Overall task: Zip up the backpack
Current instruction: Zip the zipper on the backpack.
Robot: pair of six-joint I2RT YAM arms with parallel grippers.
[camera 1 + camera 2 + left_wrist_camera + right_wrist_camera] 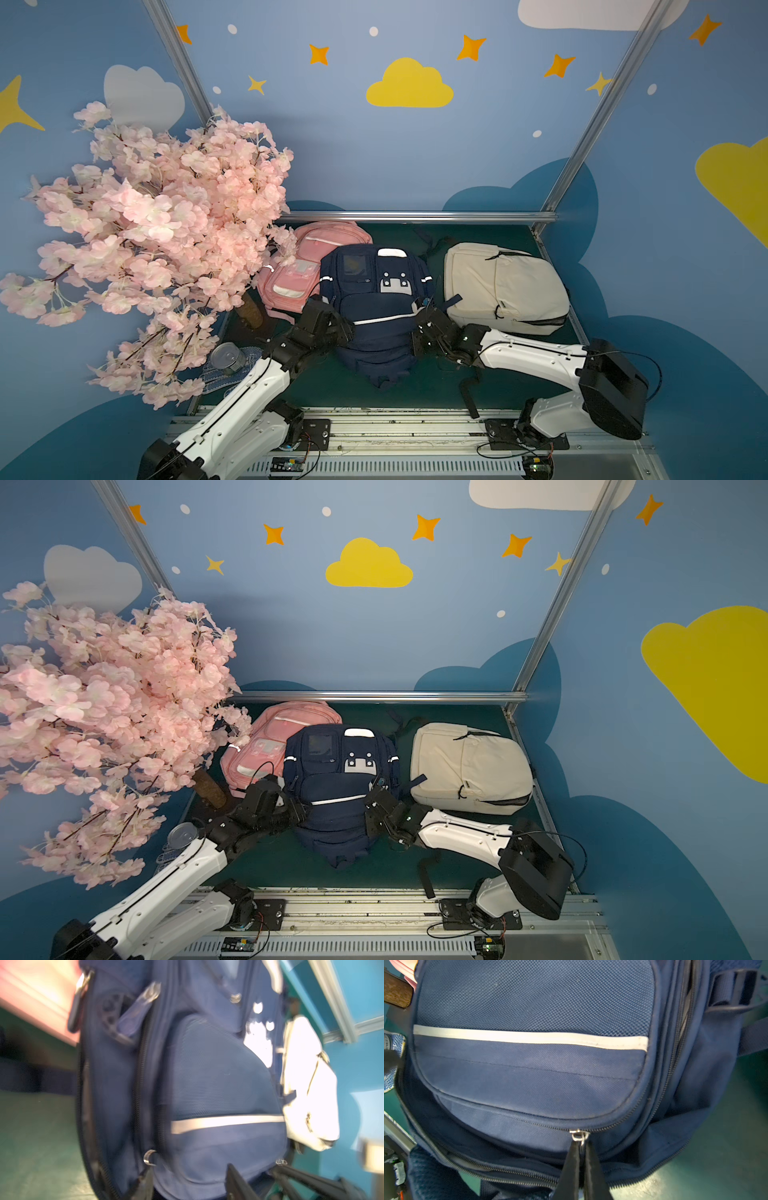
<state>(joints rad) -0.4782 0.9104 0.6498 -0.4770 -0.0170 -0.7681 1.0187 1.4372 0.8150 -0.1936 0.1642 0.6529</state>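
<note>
A navy backpack (374, 316) lies mid-mat between a pink backpack (291, 270) and a cream backpack (503, 286), its front-pocket zipper pull (579, 1136) pinched in the closed right gripper (582, 1145) at the bag's right edge, while the left gripper (347, 330), jaws parted, sits at the opposite side.

navy backpack (376, 307) — dark blue, pale grey stripe (529, 1038) | zipper pull (579, 1136) — silver | pink backpack (291, 270): white trim | cream backpack (503, 286): black zips | mat (324, 386): dark green | wall (332, 145): blue, yellow clouds (409, 85), orange stars (471, 47) | blossoms (153, 232): pale pink
</note>
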